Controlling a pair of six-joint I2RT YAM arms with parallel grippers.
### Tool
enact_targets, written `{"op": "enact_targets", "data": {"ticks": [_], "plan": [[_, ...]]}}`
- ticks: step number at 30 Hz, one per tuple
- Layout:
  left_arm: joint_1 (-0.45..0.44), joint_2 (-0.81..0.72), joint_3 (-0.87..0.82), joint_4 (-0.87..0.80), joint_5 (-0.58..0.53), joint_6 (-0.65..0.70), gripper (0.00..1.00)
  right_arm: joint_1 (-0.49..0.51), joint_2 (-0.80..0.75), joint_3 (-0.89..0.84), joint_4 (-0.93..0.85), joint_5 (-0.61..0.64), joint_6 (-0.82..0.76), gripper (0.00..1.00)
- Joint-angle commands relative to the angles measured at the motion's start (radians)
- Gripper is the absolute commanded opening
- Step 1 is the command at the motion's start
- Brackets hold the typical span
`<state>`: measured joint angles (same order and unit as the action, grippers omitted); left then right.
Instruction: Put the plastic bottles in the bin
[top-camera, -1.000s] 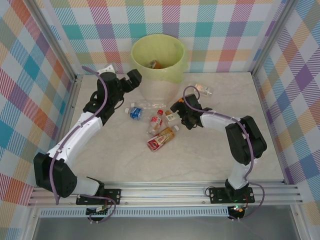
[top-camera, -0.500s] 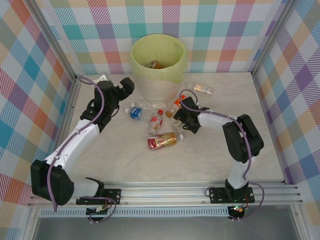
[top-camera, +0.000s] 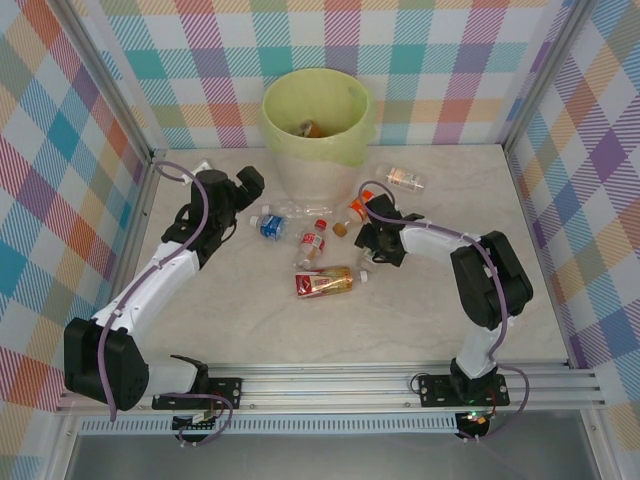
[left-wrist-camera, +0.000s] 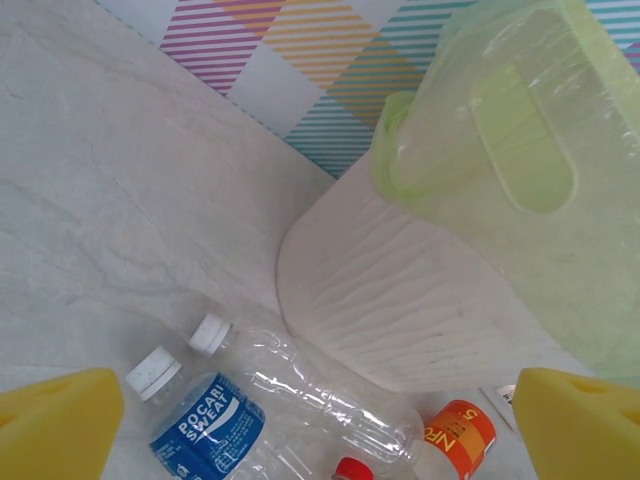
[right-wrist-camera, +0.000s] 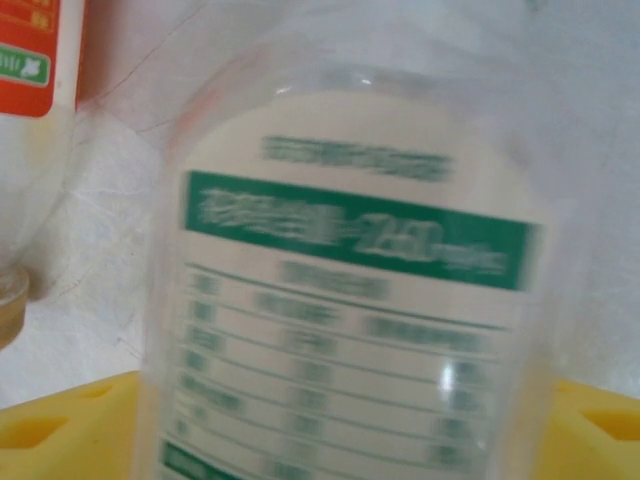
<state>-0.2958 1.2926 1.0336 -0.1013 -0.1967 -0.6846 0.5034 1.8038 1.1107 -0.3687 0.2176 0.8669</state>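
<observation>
The bin (top-camera: 340, 165), a cream tub lined with a yellow-green bag (left-wrist-camera: 520, 150), stands at the back with a bottle (top-camera: 310, 128) inside. In front of it lie a blue-label bottle (top-camera: 270, 225), a clear bottle (top-camera: 300, 210), a red-cap bottle (top-camera: 312, 243), a red-label bottle (top-camera: 323, 283) and an orange-cap bottle (top-camera: 357, 205). Another bottle (top-camera: 405, 179) lies to the right. My left gripper (top-camera: 248, 182) hangs open left of the bin, above the blue-label bottle (left-wrist-camera: 205, 430) and the clear bottle (left-wrist-camera: 320, 390). My right gripper (top-camera: 362, 243) is closing on a green-and-white-label bottle (right-wrist-camera: 350, 290), which is blurred.
Checked walls and metal rails enclose the pale table (top-camera: 250, 320). An orange-label bottle (left-wrist-camera: 455, 435) lies by the bin's cream wall (left-wrist-camera: 400, 300). An orange-and-white label (right-wrist-camera: 30, 50) shows at the upper left of the right wrist view. The near half of the table is open.
My left gripper has drawn back from the bin's rim, down and to the left. My right gripper shifted slightly right and began closing on the green-label bottle.
</observation>
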Motion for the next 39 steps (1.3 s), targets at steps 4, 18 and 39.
{"op": "enact_targets", "data": {"ticks": [4, 18, 39], "plan": [[0.023, -0.018, -0.026, -0.018, -0.021, -0.009, 1.00, 0.000, -0.011, -0.019, 0.021, 0.034, -0.029, 0.66], [0.043, 0.025, -0.105, -0.060, 0.085, -0.003, 1.00, 0.000, -0.308, -0.146, 0.205, 0.145, -0.272, 0.49], [0.050, 0.115, -0.200, -0.011, 0.178, -0.073, 1.00, -0.001, -0.460, 0.108, 0.527, -0.284, -0.687, 0.48]]}}
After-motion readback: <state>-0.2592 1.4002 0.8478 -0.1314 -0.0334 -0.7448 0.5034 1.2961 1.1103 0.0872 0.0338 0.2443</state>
